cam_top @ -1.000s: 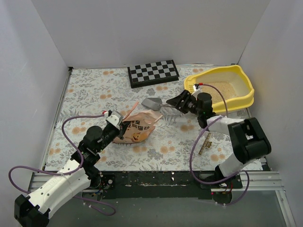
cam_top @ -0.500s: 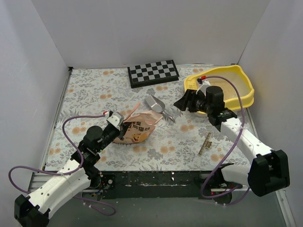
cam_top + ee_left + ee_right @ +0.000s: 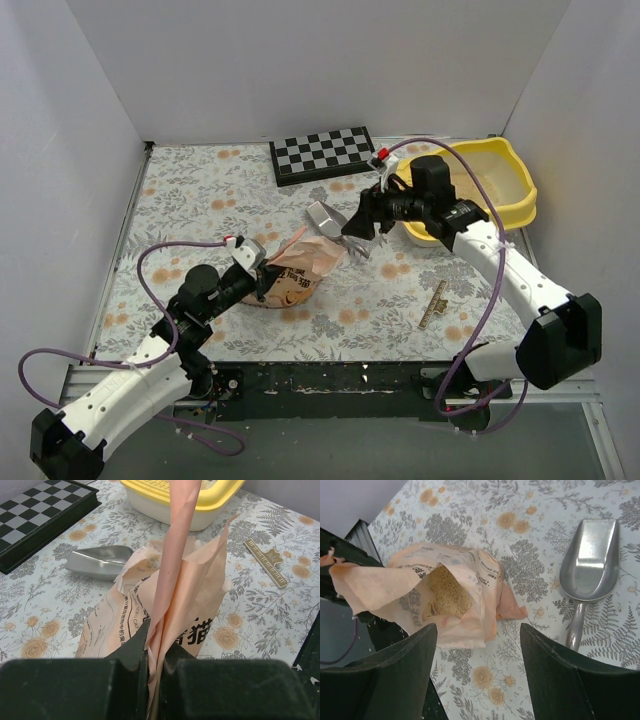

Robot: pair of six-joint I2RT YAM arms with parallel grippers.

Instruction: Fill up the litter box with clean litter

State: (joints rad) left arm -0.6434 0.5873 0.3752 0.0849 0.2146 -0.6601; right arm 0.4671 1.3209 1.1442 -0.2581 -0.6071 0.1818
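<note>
The yellow litter box [image 3: 515,190] stands at the back right, also seen in the left wrist view [image 3: 165,497]; my right arm hides part of its inside. The peach bag [image 3: 300,268] lies mid-table with its mouth open. Beige clean litter [image 3: 447,592] shows inside the bag [image 3: 470,625]. My left gripper [image 3: 258,272] is shut on the bag's near edge [image 3: 165,595], jaws pinching the paper [image 3: 156,640]. My right gripper [image 3: 358,228] is open and empty, hovering [image 3: 477,630] above the table between the bag's mouth and the silver scoop [image 3: 590,560]. The scoop [image 3: 325,218] lies beside the bag [image 3: 97,562].
A black-and-white checkerboard [image 3: 323,153] lies at the back centre, also in the left wrist view [image 3: 40,510]. A wooden ruler [image 3: 433,303] lies at the front right [image 3: 265,562]. White walls close in the left, back and right sides.
My right arm has risen and turned, staying near the scoop handle and the bag's mouth. My left gripper keeps its hold on the bag, which has shifted slightly.
</note>
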